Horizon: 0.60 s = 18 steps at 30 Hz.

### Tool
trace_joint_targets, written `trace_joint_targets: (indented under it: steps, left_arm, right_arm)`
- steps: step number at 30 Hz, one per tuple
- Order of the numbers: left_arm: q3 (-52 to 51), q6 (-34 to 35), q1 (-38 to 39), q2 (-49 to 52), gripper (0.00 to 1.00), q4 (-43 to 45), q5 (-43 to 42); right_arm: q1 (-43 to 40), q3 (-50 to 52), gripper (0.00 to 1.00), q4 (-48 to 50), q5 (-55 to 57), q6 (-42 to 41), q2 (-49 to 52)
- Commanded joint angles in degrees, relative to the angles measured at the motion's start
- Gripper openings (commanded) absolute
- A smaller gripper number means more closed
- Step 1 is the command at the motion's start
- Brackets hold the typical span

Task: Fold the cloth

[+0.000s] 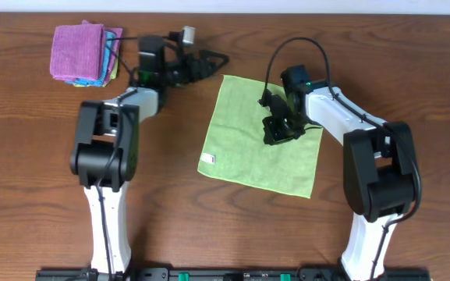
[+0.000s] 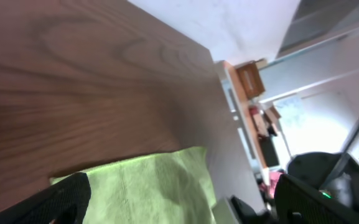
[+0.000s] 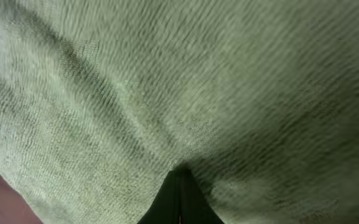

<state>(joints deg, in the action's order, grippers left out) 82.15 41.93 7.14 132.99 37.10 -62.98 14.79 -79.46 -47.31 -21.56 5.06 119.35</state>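
Under the right gripper (image 1: 281,129), green cloth (image 1: 244,152) lying flat, fingers (image 3: 179,202) pressed together touching its middle, left gripper (image 1: 218,62) spread wide just off the cloth's corner, over wooden table (image 1: 209,226)

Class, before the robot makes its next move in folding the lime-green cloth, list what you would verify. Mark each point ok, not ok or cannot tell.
1. Lime-green square microfibre cloth lies spread flat on the brown wooden table: ok.
2. Small white tag shows at the cloth's near-left corner: ok.
3. Right hand is low over the cloth's middle: ok.
4. Right hand has a grip on the fabric: cannot tell; the wrist view shows only a dark tip against the weave.
5. Left hand is open beside the far-left corner: ok.
6. Stack of purple and turquoise cloths sits apart from the green cloth: ok.
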Motion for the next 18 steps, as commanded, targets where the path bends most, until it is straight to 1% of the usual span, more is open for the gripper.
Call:
trace_joint_targets:
  steps: [1, 5, 9, 10, 11, 12, 13, 15, 16, 18]
  left_arm:
    - [3.9, -1.2, -0.9, 0.5, 0.96, 0.4, -8.2]
    - [5.5, -1.6, -0.2, -0.4, 0.96, 0.4, -10.0]
    - [6.0, -2.4, 1.4, -0.6, 0.96, 0.1, -10.1]
    - [6.0, -3.9, 1.9, -0.6, 0.96, -0.8, -9.9]
    - [6.0, -5.2, 2.2, -0.6, 0.96, -1.7, -9.2]
    - [6.0, -5.8, 2.6, -0.6, 0.96, -2.9, -7.2]
    - [6.0, -5.8, 3.0, -0.6, 0.96, -3.7, -5.2]
    - [6.0, -7.6, 3.9, -0.6, 0.96, -5.6, 0.0]
    - [6.0, -8.9, 4.5, -0.6, 0.96, -5.9, 2.1]
    - [6.1, -11.9, 5.9, -0.6, 0.96, -6.3, 6.2]
  right_arm:
    - [-1.0, -4.0, 0.01, 0.0, 2.1, 1.0, -1.7]
    - [-2.0, -6.6, 0.01, 0.1, 1.6, 0.7, -6.3]
    - [-2.7, -7.4, 0.01, 0.0, 1.6, 0.5, -12.6]
    - [-3.1, -7.4, 0.01, -0.3, 1.0, 0.5, -14.2]
    - [-3.4, -7.4, 0.03, -0.7, 0.3, 0.5, -15.3]
    - [-3.8, -7.4, 0.17, -1.2, -0.2, 0.5, -16.6]
    - [-4.0, -7.4, 0.28, -1.7, -0.1, 0.6, -17.5]
    - [-4.3, -7.4, 0.45, -2.7, 0.2, 0.6, -19.0]
    - [-4.4, -7.4, 0.52, -3.0, 0.3, 0.9, -19.4]
    - [-4.4, -7.4, 0.52, -3.8, 0.4, 1.2, -19.8]
